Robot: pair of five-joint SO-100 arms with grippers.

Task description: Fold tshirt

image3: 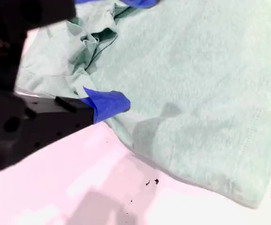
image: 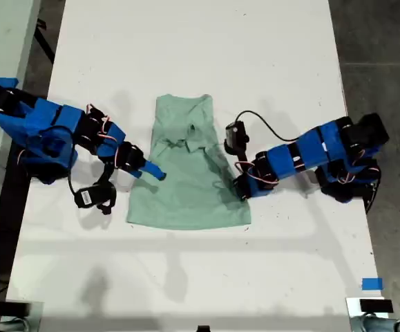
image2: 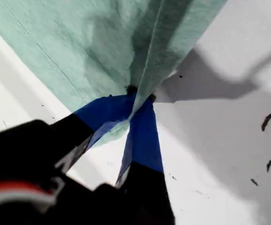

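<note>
- Exterior view: the tshirt (image: 186, 183) is lying mid-table (image: 200, 55), its hem on the near side and its far part folded in and rumpled. My second gripper (image: 157, 173) is reaching in from the left and hovering over the shirt's left edge. My first gripper (image: 242, 190) is coming in from the right and meeting the right edge near the hem.
- First wrist view: my first gripper (image2: 137, 96) is pinching the tshirt (image2: 93, 47), its jaws pressed onto a fold of the edge that is rising off the table (image2: 229, 154).
- Second wrist view: one blue finger of my second gripper (image3: 109, 104) is hovering over the tshirt's (image3: 196, 84) edge. Its jaws are spread.
</note>
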